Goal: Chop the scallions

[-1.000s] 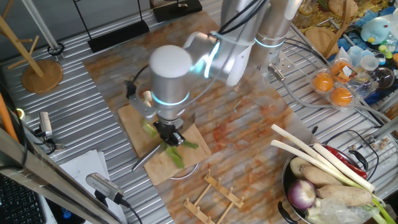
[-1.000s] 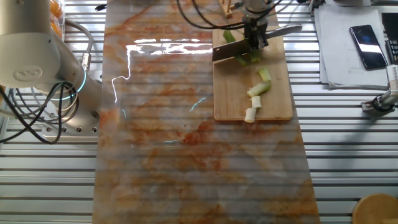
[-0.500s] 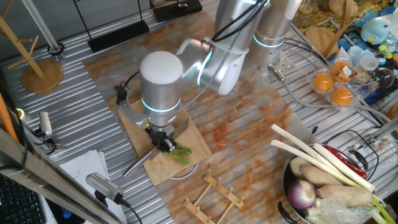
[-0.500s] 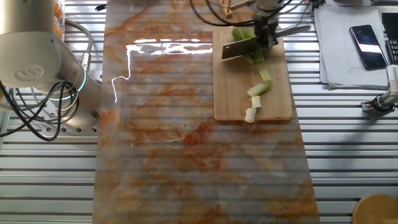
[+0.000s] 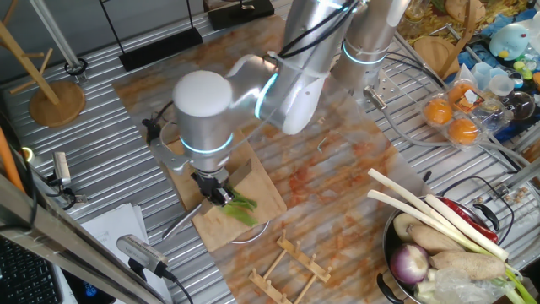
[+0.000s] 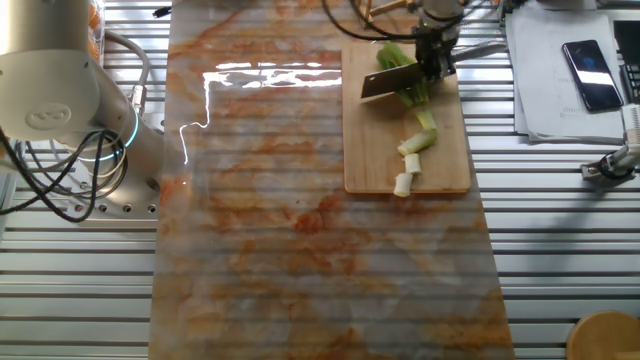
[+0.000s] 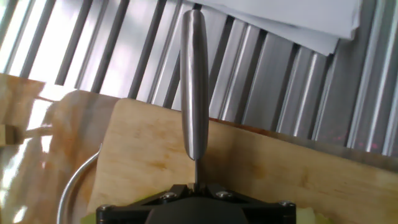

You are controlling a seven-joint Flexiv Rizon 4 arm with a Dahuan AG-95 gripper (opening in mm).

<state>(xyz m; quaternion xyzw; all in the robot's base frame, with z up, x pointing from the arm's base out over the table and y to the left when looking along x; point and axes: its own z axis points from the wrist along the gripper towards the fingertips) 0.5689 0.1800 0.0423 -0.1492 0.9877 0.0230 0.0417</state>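
Note:
The scallions lie on a wooden cutting board (image 6: 375, 150). The green stalk (image 6: 408, 88) lies at the board's far end, and short cut white and green bits (image 6: 417, 141) lie toward its middle. In one fixed view the green leaves (image 5: 242, 208) poke out just beside my gripper (image 5: 214, 191). My gripper (image 6: 436, 62) is shut on a knife whose blade (image 6: 384, 83) sits over the stalk. The knife's steel handle (image 7: 194, 81) points away from my gripper (image 7: 196, 186) in the hand view, over the board's edge (image 7: 143, 149).
A pot (image 5: 396, 253) at the right holds long white leek-like stalks (image 5: 439, 215) and an onion (image 5: 411, 263). A wooden rack (image 5: 291, 262) stands in front of the board. Papers and a phone (image 6: 585, 75) lie beside the board. Oranges (image 5: 451, 118) sit at the right.
My gripper and the knife have shifted sideways along the board's end, across the green stalk. The cut bits have not moved.

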